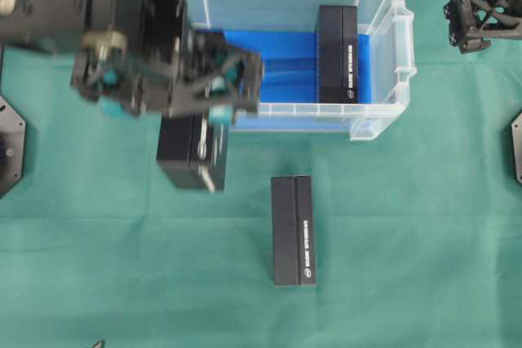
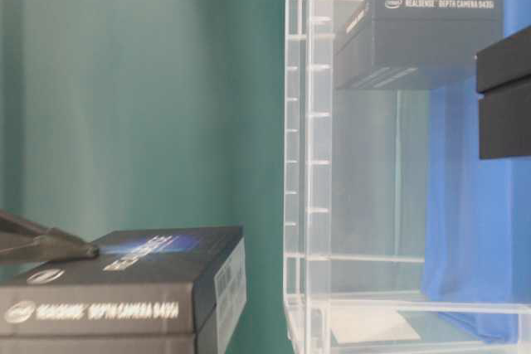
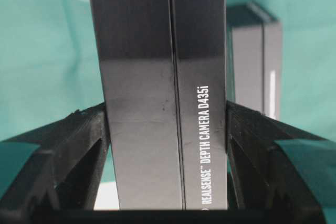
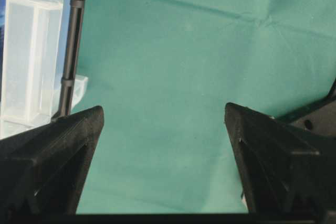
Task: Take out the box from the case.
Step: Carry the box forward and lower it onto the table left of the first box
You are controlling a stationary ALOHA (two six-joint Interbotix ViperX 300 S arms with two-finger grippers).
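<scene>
**Left arm carries box outside case**

Left gripper (image 3: 167,129) clamps the box (image 3: 163,87) across its narrow sides, outside the case (image 1: 383,55), over the table (image 1: 424,226). Box looks rigid, glossy, probably light; grip near mid-length suits. Side print: "REALSENSE DEPTH CAMERA D435i". Right gripper (image 4: 164,124) wide open, empty.

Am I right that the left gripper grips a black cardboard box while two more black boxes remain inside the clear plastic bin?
Not quite. The overhead view shows one black box inside the clear plastic bin; the other black box lies on the green cloth. The left gripper does grip a box.
</scene>
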